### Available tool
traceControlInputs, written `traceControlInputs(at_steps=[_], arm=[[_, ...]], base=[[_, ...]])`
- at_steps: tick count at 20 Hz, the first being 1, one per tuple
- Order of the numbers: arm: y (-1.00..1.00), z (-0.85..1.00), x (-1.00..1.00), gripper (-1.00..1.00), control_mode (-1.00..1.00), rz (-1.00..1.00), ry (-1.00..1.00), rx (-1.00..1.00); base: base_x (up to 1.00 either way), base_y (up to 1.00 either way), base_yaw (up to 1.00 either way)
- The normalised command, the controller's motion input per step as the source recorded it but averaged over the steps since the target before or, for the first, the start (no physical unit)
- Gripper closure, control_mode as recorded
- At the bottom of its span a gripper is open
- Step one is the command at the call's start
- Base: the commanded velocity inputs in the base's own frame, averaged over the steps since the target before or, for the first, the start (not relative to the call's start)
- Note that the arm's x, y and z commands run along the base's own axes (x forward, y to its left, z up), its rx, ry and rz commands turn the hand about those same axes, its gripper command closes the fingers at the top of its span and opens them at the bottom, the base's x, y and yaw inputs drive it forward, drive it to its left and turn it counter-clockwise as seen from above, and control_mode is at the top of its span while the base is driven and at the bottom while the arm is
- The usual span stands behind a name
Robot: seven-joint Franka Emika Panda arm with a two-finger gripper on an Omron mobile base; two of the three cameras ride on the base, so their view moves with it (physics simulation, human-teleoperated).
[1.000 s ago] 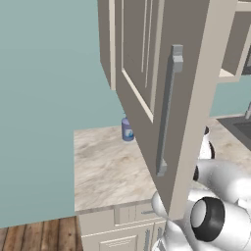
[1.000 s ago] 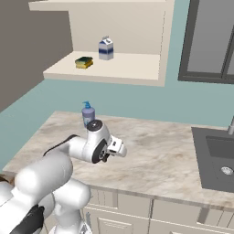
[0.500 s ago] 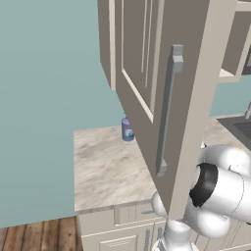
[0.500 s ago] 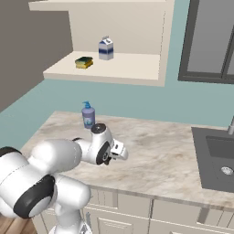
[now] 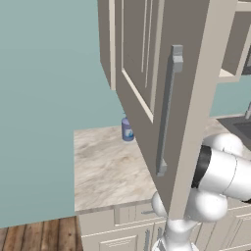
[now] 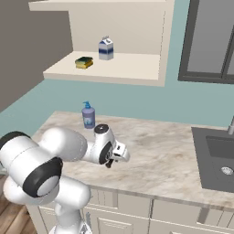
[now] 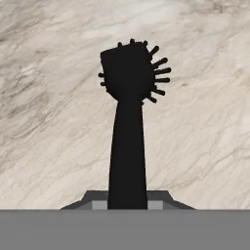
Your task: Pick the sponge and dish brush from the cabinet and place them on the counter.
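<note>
My gripper (image 7: 127,205) is shut on the handle of a black dish brush (image 7: 129,73), whose bristled head points down toward the marbled counter (image 7: 49,97). In the right base view the gripper (image 6: 114,158) hangs low over the counter (image 6: 160,155), near its front edge. The yellow-and-green sponge (image 6: 84,62) lies on the shelf of the open cabinet (image 6: 114,68). From the left base view the cabinet door (image 5: 147,73) stands swung open in front of the arm, its grey bar handle (image 5: 166,112) toward the camera.
A blue soap bottle (image 6: 88,115) stands at the back of the counter, just behind the gripper. A milk carton (image 6: 106,48) sits on the shelf beside the sponge. A dark sink (image 6: 219,157) is set into the counter at the right.
The arm's elbow has swung upward and the gripper has sunk slightly toward the counter, still holding the brush.
</note>
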Motion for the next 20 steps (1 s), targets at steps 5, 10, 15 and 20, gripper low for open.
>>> traceControlInputs(at_steps=[5, 10, 15, 20], arm=[[0.0, -0.25, 0.03, 1.0, -1.0, 0.0, 0.09, 0.0], [0.0, -0.1, 0.0, 1.0, -1.0, 0.0, 0.1, 0.0], [0.0, 0.0, 0.0, 1.0, -1.0, 0.0, 0.06, 0.0], [0.0, 0.0, 0.0, -1.0, -1.0, 0.0, 0.04, 0.0]], base=[[0.0, 0.0, 0.0], [0.0, 0.0, 0.0], [0.0, 0.0, 0.0], [0.0, 0.0, 0.0]])
